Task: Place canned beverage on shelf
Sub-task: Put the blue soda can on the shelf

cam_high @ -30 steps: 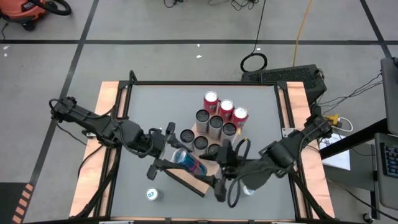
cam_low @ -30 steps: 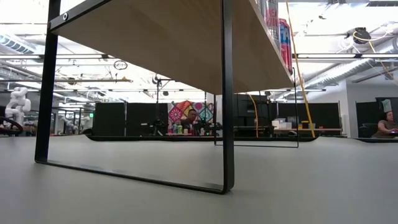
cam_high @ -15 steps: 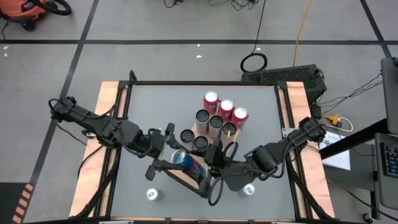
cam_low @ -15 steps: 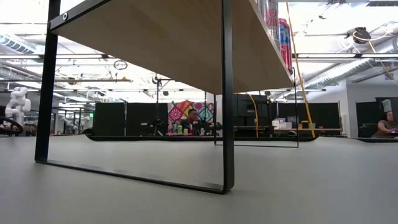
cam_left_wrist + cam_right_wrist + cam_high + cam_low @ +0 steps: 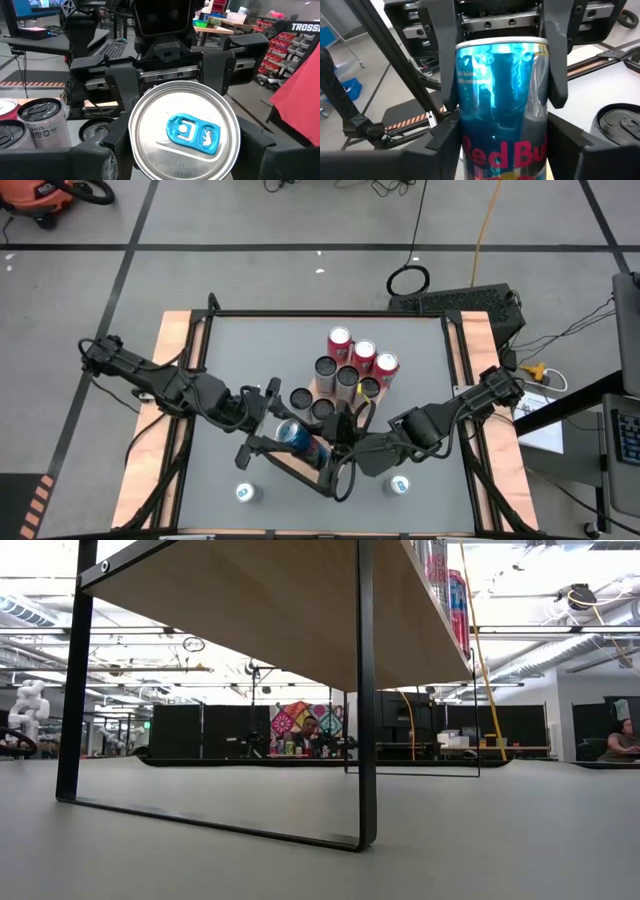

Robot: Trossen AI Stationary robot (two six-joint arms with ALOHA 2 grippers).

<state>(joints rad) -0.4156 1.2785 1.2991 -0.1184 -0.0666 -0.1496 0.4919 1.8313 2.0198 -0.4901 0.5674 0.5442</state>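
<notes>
The can (image 5: pixel 502 125) is shiny blue with red lettering low on its side, a silver top and a bright blue pull tab (image 5: pixel 194 133). On the light-brown shelf (image 5: pixel 270 610) with black frame, red cans (image 5: pixel 360 352) stand behind dark-topped cans (image 5: pixel 345 378). The table (image 5: pixel 250 350) is grey.

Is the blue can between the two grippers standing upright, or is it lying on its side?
On its side. The blue can lies lengthwise in the high view, held by the left gripper, with the right gripper at its other end.
</notes>
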